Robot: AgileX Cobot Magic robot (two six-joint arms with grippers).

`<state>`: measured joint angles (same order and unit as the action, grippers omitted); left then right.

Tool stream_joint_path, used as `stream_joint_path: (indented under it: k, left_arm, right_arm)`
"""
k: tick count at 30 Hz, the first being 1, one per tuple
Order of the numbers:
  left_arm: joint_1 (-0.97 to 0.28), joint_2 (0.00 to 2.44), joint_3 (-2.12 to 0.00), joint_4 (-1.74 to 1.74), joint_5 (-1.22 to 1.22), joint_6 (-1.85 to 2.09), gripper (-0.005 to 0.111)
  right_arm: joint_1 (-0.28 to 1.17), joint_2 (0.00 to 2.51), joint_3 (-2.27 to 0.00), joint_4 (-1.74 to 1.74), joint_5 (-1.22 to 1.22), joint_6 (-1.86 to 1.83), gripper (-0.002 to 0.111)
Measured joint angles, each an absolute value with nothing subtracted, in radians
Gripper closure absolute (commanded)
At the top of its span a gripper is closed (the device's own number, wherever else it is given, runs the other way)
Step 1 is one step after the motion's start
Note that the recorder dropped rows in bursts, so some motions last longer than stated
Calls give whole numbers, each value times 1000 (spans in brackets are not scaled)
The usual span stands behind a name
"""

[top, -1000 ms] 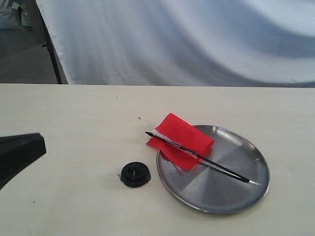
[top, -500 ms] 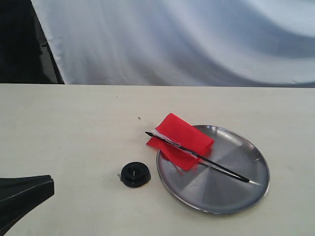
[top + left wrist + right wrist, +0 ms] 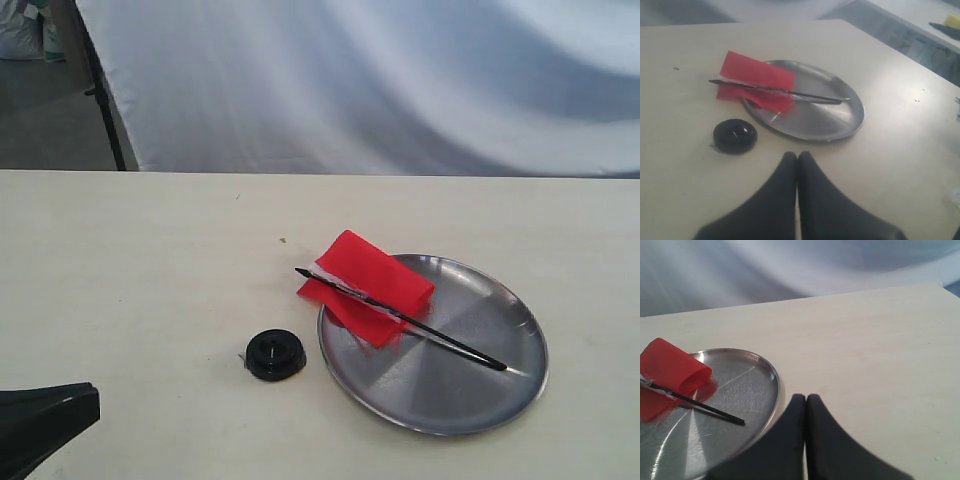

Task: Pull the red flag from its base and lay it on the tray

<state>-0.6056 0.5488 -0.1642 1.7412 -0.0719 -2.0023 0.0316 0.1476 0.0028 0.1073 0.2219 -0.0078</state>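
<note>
The red flag lies across the silver tray, its cloth hanging over the tray's left rim and its black stick pointing toward the tray's right side. It also shows as the red flag on the tray and as the red flag on the tray. The black round base sits bare on the table left of the tray, also seen as the base. My left gripper is shut and empty, back from the base. My right gripper is shut and empty beside the tray's rim.
A dark part of the left arm shows at the exterior view's lower left corner. A white cloth backdrop hangs behind the cream table. A black stand leg is at the far left.
The dark left arm part at the lower left has dropped lower and drawn back toward the corner. Flag, base and tray have not moved.
</note>
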Motion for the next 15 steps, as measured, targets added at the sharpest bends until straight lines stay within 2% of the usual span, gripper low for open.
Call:
stream_joint_path:
  k: [2,5,12,15]
  left_arm:
    - [-606,549,-164,1729,-72,-1999,107]
    - [-606,549,-164,1507,-70,-1845,107]
    - [-606,549,-164,566,-51,-802,107]
    - [-606,549,-164,346,7,-532,107]
  right_arm:
    - [32,148,3,107,222,-8,109]
    - [32,148,3,107,222,-8,109]
    - [32,148,3,107,222,-8,109]
    - [32,148,3,107,222,-8,109]
